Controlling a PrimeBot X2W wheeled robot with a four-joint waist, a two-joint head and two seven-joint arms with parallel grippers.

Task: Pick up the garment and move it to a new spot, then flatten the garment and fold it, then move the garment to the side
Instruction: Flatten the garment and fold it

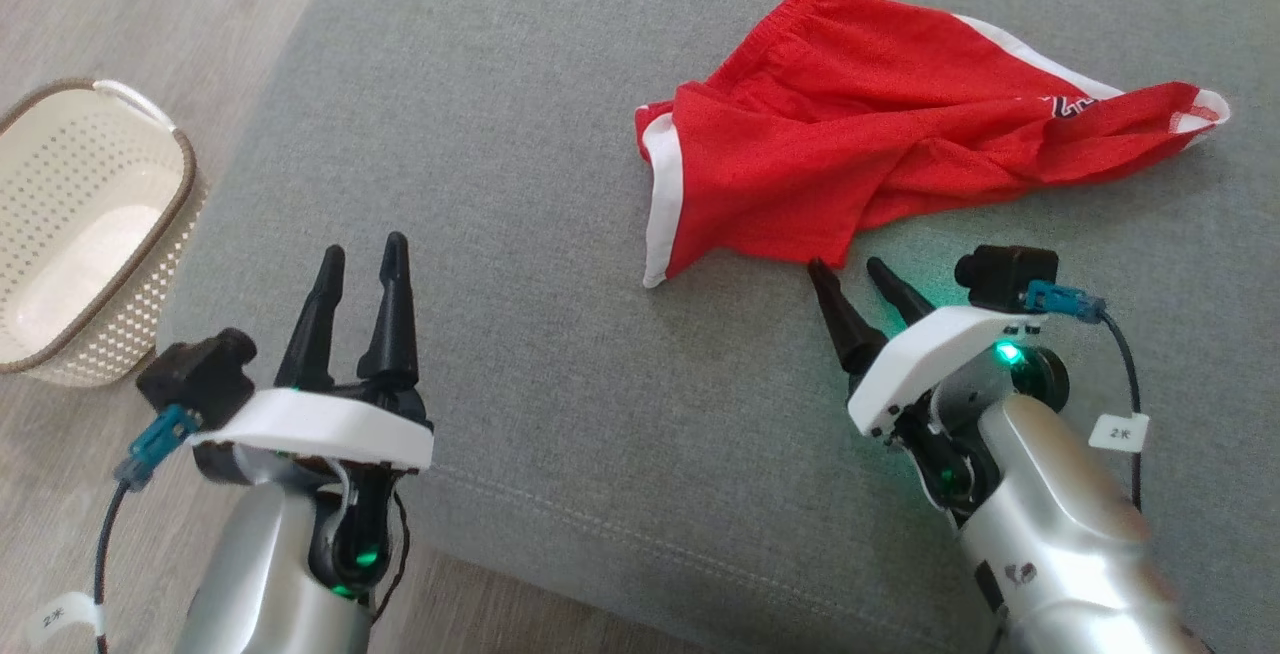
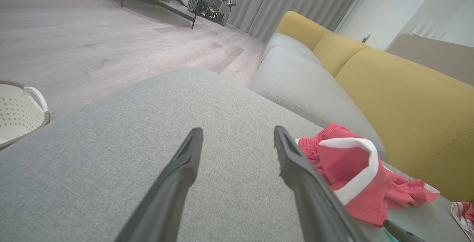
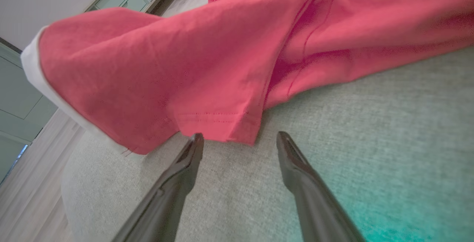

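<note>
Head view: red garment (image 1: 860,154) w/ white trim lies crumpled and twisted on the far right part of the gray cushion (image 1: 560,354). R gripper (image 1: 845,264) sits over the cushion's right side, fingers apart, nothing held, tips just beside the garment's near hem. L gripper (image 1: 364,246) is over the cushion's near left corner, also spread and empty, well apart from the cloth. White basket (image 1: 185,169) stands on the floor off the cushion's left edge.

L wrist view: fingers wide, bare cushion between them; the garment is bunched toward the cushion's right end.

R wrist view: both tips low over the cushion, a stitched hem corner right in front of them, not yet between them.

Risks, as I judge: closing here prob catches only that thin hem edge, so the cloth could slip out on the lift. Tips this low might also pinch cushion fabric. Lifting by one corner w/ the L arm so far off would likely leave the cloth more twisted, making flattening harder.
</note>
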